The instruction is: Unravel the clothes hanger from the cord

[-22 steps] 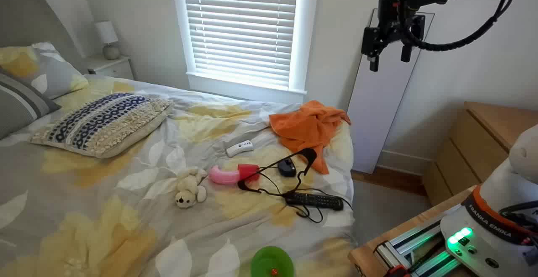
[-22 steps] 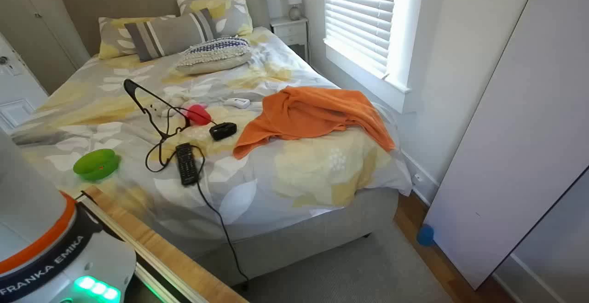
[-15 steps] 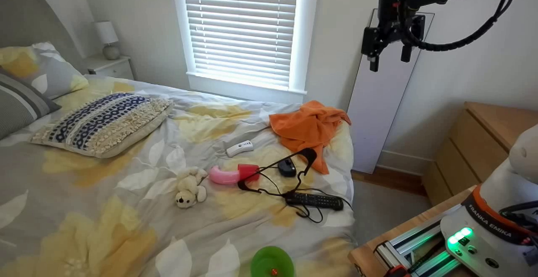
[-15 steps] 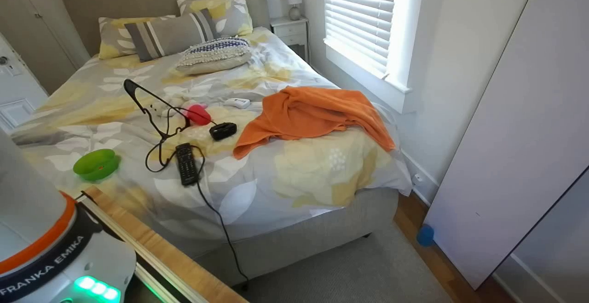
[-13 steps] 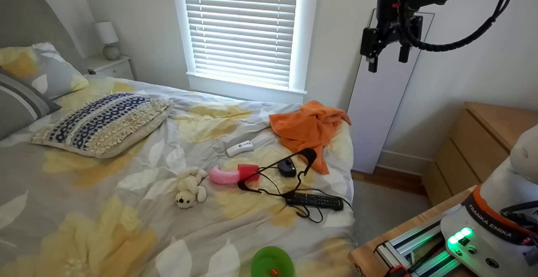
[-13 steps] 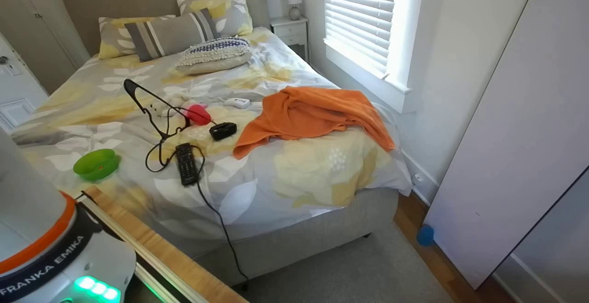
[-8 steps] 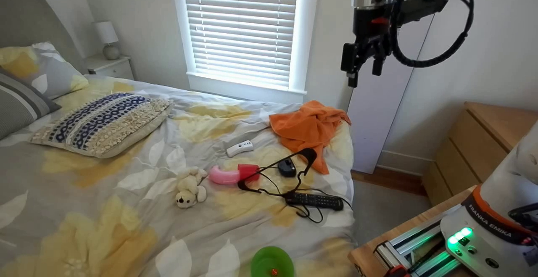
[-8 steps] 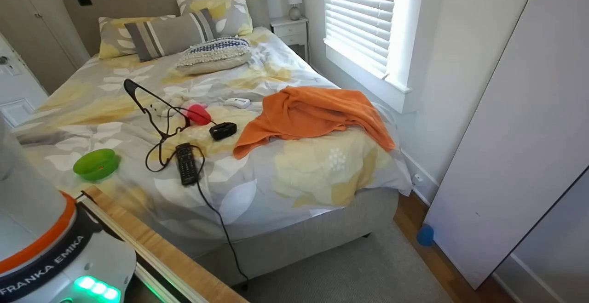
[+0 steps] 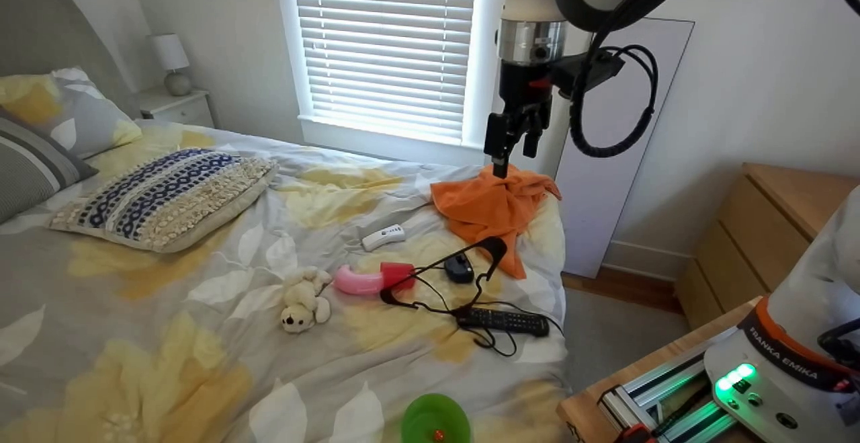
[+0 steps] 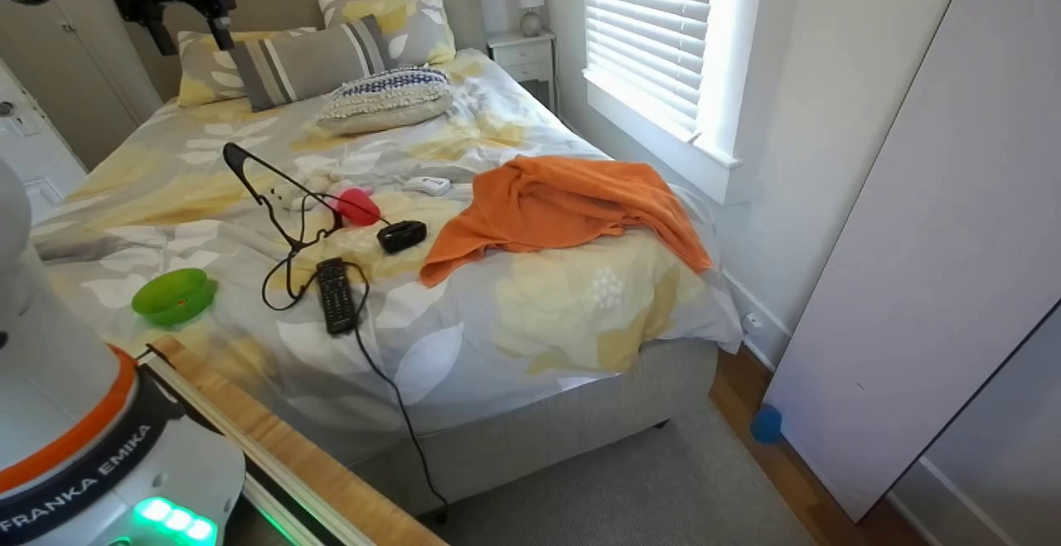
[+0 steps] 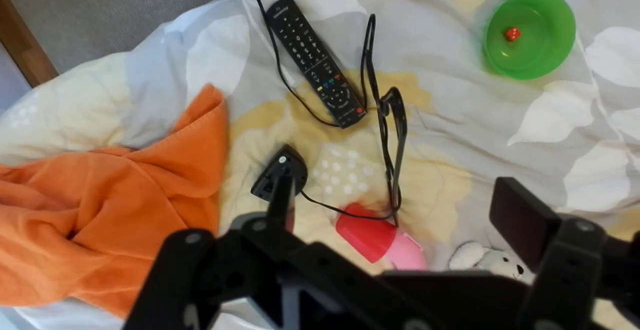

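The clothes hanger (image 9: 496, 249) is thin, black and triangular. It stands tilted on the bed, and also shows in an exterior view (image 10: 240, 166) and nearly edge-on in the wrist view (image 11: 401, 119). The black cord (image 10: 396, 393) runs from a small black device (image 9: 459, 268), loops around the hanger, passes by the remote and hangs over the bed edge. The cord also shows in the wrist view (image 11: 274, 44). My gripper (image 9: 516, 158) is open and empty, high above the bed; the wrist view looks down on the hanger between its fingers (image 11: 392, 195).
A black remote (image 9: 507, 320) lies against the hanger's hook end. An orange cloth (image 9: 494, 201), a red and pink toy (image 9: 396, 275), a plush toy (image 9: 306, 298), a white remote (image 9: 383, 236) and a green bowl (image 9: 435, 419) lie around on the bed.
My gripper has moved from beside the wall panel leftward and down in an exterior view, over the bed's end. It stays open. The hanger, cord and other objects have not moved.
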`<state>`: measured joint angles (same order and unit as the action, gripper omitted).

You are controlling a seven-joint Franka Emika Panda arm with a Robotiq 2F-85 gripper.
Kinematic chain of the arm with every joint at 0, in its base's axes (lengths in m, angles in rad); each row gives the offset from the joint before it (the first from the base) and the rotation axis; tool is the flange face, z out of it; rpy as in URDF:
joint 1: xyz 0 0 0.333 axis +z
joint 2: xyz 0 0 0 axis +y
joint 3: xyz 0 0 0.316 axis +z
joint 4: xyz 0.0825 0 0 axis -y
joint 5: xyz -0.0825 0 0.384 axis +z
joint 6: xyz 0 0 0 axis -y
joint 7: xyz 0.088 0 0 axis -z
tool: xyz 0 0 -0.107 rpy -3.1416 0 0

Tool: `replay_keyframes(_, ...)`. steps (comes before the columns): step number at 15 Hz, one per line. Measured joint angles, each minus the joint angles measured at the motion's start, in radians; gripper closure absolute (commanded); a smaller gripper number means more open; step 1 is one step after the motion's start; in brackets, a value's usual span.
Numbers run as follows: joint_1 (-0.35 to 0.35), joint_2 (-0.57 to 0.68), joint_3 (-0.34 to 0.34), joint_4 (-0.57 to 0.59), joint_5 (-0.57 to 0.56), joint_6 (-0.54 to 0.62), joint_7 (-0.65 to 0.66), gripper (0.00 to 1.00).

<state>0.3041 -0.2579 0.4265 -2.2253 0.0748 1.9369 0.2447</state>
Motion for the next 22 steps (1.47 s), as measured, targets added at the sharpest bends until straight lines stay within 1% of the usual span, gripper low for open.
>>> replay_keyframes(7, 0.0, -0.007, -0.006, 0.001, -0.001, 0.002, -0.002, 0.0)
replay_keyframes(9, 0.004, 0.007, -0.009, -0.002, 0.007, 0.032, -0.026, 0.0)
replay_keyframes(14, 0.015, 0.087, -0.013, -0.026, 0.014, 0.165, -0.085, 0.0)
replay_keyframes(19, 0.016, 0.161, -0.028, -0.054, 0.026, 0.183, -0.115, 0.0)
replay_keyframes(22, 0.016, 0.2, -0.035, -0.064, 0.044, 0.221, -0.154, 0.0)
